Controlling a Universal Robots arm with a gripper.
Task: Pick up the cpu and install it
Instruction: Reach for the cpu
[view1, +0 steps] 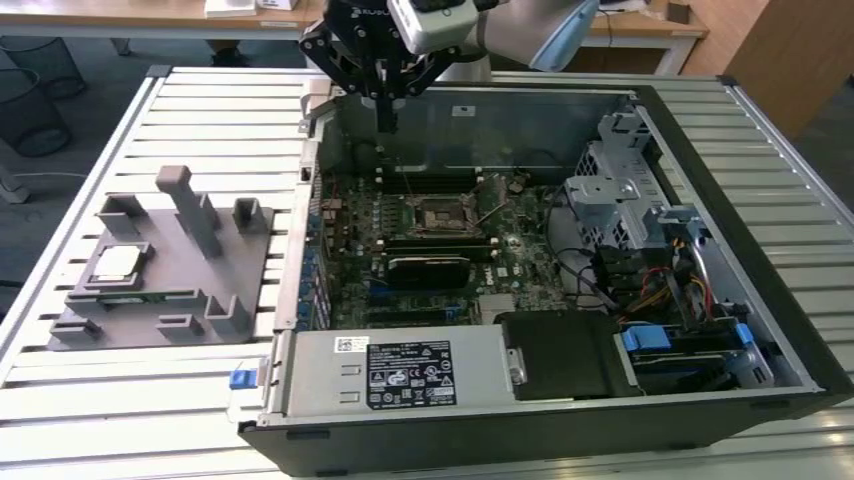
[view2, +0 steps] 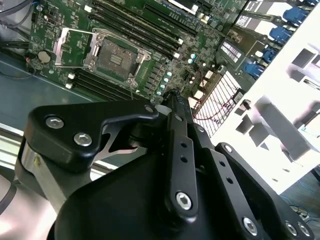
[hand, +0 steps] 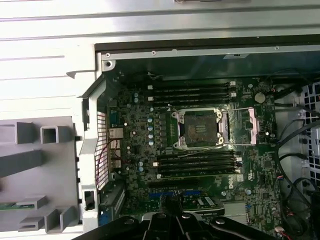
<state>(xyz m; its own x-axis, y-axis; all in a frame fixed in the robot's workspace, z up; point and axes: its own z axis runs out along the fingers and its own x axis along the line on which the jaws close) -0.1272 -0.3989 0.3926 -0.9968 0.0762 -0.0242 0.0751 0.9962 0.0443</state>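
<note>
The cpu (view1: 118, 262), a small silver-grey square chip, lies flat on the grey holder block (view1: 160, 330) at the exterior view's left, outside the case. My gripper (view1: 387, 118) hangs above the rear wall of the open computer case (view1: 747, 300), well away from the cpu. Its fingers are shut together with nothing between them, as both wrist views show (view2: 172, 97) (hand: 171, 199). On the motherboard the cpu socket (view1: 434, 215) (view2: 117, 56) (hand: 200, 129) is empty, with its metal load plate (view2: 72, 45) swung open.
A green memory stick (view1: 134, 297) lies on the holder block among upright grey posts (view1: 187, 205). Inside the case are a drive cage (view1: 621, 185), cables (view1: 654, 290) and a power supply box (view1: 394, 370). The slatted white table (view1: 200, 110) surrounds the case.
</note>
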